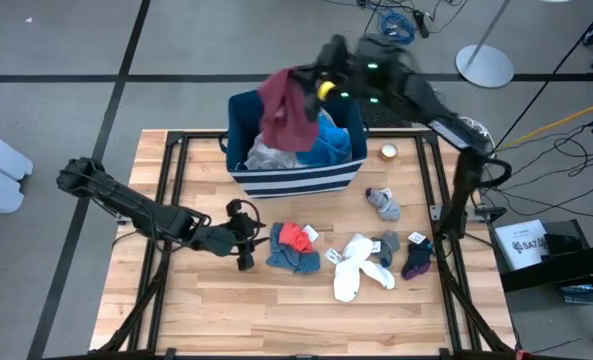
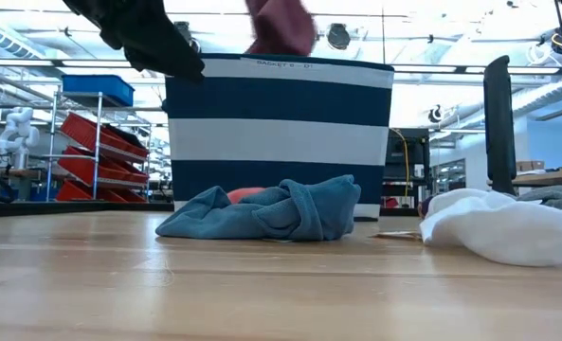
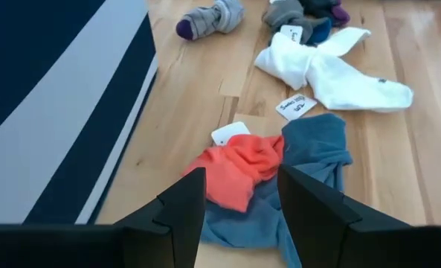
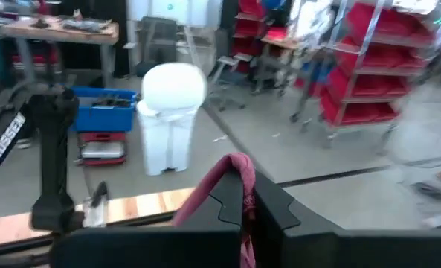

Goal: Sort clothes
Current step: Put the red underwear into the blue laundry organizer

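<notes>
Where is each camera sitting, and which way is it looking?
High view: above, straight down; both arms, left gripper, navy striped fabric bin.
Low view: table height, level toward the bin; dark arm overhead.
Left wrist view: past open fingers at coral cloth on blue cloth.
Right wrist view: shut right gripper pinching maroon garment, room beyond.
Shared: the maroon garment.

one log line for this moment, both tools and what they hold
right tool: shut on maroon garment, lifted over striped bin | left tool: open, empty, beside red and blue cloth pile
</notes>
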Controlling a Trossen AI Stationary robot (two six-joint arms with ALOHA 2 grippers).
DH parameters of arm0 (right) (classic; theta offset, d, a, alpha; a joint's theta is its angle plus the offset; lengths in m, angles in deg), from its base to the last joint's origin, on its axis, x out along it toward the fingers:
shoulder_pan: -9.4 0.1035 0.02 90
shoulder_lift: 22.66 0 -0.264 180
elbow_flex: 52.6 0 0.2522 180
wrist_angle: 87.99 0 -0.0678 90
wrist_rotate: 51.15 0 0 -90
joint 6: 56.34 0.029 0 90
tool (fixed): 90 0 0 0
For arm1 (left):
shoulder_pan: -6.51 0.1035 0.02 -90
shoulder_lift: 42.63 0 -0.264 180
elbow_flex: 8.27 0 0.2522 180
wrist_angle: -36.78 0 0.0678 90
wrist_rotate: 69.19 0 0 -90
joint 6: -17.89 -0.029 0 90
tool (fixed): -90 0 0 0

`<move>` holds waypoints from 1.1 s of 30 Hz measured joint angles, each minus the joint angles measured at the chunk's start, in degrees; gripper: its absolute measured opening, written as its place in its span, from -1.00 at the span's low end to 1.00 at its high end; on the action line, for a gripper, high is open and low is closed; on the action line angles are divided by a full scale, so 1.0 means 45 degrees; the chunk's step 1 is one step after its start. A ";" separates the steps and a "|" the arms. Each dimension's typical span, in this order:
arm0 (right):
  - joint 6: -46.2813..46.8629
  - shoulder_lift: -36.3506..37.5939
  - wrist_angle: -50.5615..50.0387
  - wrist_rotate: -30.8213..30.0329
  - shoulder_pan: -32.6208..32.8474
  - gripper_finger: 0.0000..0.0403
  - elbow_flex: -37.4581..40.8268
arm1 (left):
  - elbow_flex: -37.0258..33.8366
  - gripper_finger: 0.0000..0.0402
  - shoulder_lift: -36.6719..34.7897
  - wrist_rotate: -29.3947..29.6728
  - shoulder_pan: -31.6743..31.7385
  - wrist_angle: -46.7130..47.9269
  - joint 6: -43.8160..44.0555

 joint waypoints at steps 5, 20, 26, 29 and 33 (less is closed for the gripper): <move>0.0582 -0.1365 0.0013 0.1357 -0.0872 -1.00 0.0049 | 0.0000 -0.12 0.0000 0.0002 0.0010 0.0028 -0.0728; -0.0971 -0.3890 -0.3881 0.1447 -0.1200 -1.00 0.0039 | 0.0010 -0.12 0.0000 0.0001 0.0010 -0.0057 -0.0648; -0.0966 -0.4109 -0.3851 0.1350 -0.1197 -0.98 0.0039 | 0.0010 -0.12 0.0000 0.0002 0.0010 -0.0053 -0.1011; -0.0991 -0.4028 -0.3817 0.1333 -0.1200 -0.92 0.0039 | 0.0010 -0.12 0.0000 0.0002 0.0015 -0.0053 -0.1069; -0.0996 -0.4002 -0.3940 0.1326 -0.1200 -0.76 -0.0058 | 0.0010 -0.12 0.0000 0.0060 0.0015 -0.0051 -0.1076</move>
